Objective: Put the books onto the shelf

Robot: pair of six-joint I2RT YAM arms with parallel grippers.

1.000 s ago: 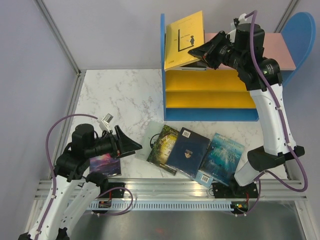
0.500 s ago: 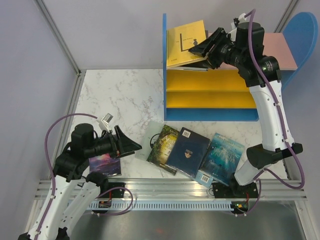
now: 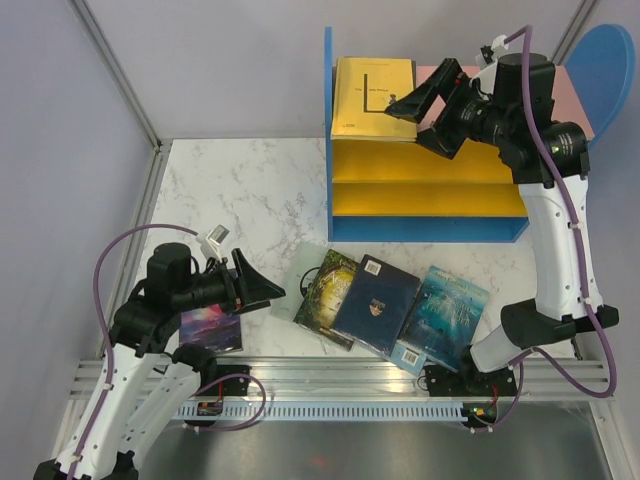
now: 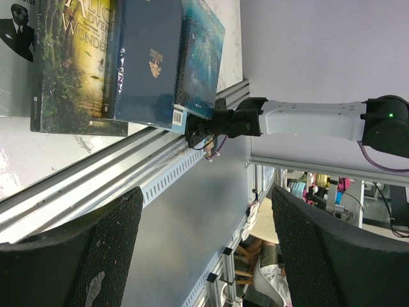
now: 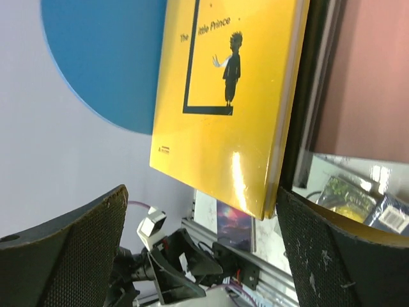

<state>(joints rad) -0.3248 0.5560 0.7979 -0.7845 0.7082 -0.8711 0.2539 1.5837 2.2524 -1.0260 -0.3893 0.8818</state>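
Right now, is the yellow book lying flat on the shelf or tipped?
Flat: yellow book lies cover-up on top of the shelf; right gripper open beside it.

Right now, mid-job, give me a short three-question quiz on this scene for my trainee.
1. True or false: the plain yellow paperback lies on top of the blue-sided shelf.
2. Which paperback lies between the dark green fantasy paperback and the teal-blue ocean paperback?
3. Fill in: the right end effector has its jaws ____.
Key: 1 true; 2 the dark navy paperback; 3 open.
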